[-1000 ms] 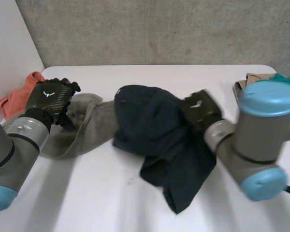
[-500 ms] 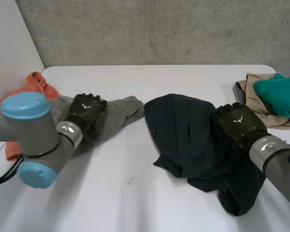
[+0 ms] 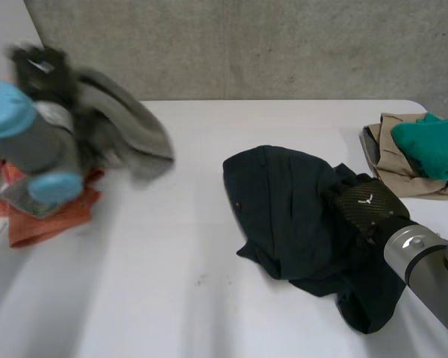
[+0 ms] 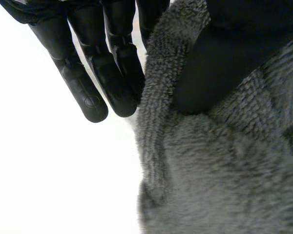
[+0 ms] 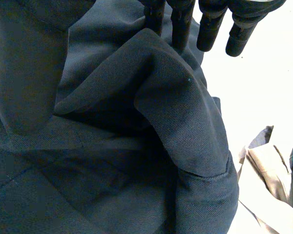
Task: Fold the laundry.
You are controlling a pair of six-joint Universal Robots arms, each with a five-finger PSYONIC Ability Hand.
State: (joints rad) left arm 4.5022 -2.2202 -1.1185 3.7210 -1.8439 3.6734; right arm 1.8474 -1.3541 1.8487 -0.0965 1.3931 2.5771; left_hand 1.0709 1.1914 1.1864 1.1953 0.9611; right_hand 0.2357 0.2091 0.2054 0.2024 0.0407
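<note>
Concrete wall [image 3: 246,45] closes off the back, and in front of it a white desk [image 3: 201,313] carries the laundry. A dark garment [image 3: 284,216] lies crumpled on the desk, somewhat right of the middle, and everything else is placed from it.

On the right-hand edge of the dark garment sits the right robot hand [image 3: 366,209], back uppermost, at the end of the grey right arm [image 3: 425,261]. In that arm's wrist view a raised fold of the dark cloth stands between the right thumb [image 5: 29,73] and the right fingers [image 5: 178,22]. The thumb lies against the near face of the fold and some of the straight fingers go down behind it. The rest of the fingers hang over bare desk just past the garment's edge. This robot hand is open on the dark cloth.

Farther right of the dark garment, toward the far corner of the desk, lies a beige garment [image 3: 392,164] with a teal garment [image 3: 429,142] on top. Both lie apart from the dark one.

Well to the left of the dark garment, the left arm [image 3: 30,142] is lifted above the desk. The left robot hand [image 3: 37,63] at its top holds a grey fleece cloth [image 3: 131,127], which hangs from it in the air. In the left wrist view the fleece edge runs between the straight left fingers [image 4: 95,83] and the left thumb [image 4: 205,73], which presses flat on the pile. That robot hand is pinching the fleece.

Under that arm, farther left still, an orange cloth [image 3: 52,212] lies at the desk's edge.
</note>
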